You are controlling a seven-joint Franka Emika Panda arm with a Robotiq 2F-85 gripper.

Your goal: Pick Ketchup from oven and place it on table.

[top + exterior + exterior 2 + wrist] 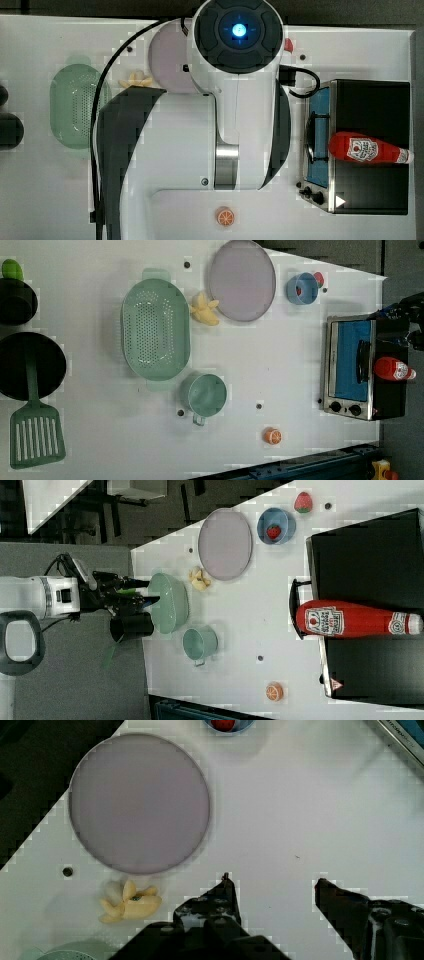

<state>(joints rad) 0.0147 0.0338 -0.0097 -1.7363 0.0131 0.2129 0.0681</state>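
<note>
The ketchup (369, 148) lies on its side atop the oven's (372, 192) black roof, its base jutting over the door handle; the white label carries a red emblem, its lettering unreadable. On the table (50, 200) sit an orange slice (224, 216), green colander (155, 330) and purple plate (139, 802). The gripper (272, 887) hovers partly open and empty near the plate, well apart from the bottle.

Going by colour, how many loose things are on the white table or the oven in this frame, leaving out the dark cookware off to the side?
Red: 3, the ketchup on the oven, two strawberries
Green: 2, colander, cup
Blue: 1, small bowl
Lilac: 1, plate
Yellow: 1, banana
Orange: 1, orange half
Total: 9
</note>
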